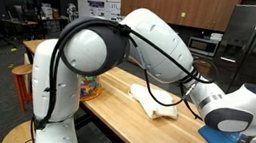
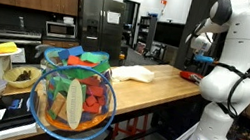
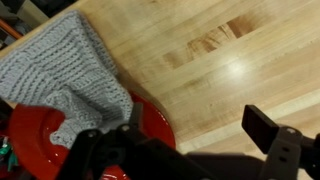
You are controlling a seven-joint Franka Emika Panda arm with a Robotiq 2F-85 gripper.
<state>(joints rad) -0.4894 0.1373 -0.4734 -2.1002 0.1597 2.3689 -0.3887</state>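
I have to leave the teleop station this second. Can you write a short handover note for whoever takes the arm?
The gripper is open and empty, hovering above the wooden table.
The grey knitted cloth lies on the table with one corner draped over a red object, close by the fingers.
Done: nothing grasped or lifted.
Left: cloth and red object are both untouched, so any grasp is yet to be made.

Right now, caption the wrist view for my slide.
Open gripper above a wooden counter, grey knitted cloth draped partly over a red object.
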